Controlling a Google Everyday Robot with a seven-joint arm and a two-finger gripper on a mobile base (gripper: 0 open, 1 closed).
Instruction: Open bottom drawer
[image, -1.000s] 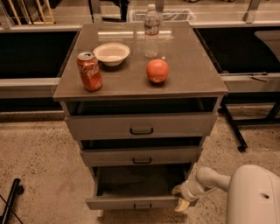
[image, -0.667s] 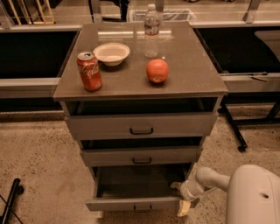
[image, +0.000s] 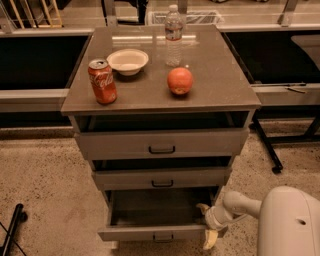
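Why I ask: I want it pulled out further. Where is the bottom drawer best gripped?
Grip the black bar handle at the middle of the bottom drawer's front, coming straight from the front: the face is flat, the bar horizontal. The gripper sits at the front's right end.

It looks like a lab or office test space. It has a bare speckled concrete floor (image: 45, 190), and a grey drawer cabinet (image: 215, 75) serves as the bench. Long worktables (image: 30, 95) run past the bench's left and right edges, one on a black wheeled leg (image: 265, 145). The robot's gripper (image: 206, 224) hangs low beneath the front right corner, fingers spread.
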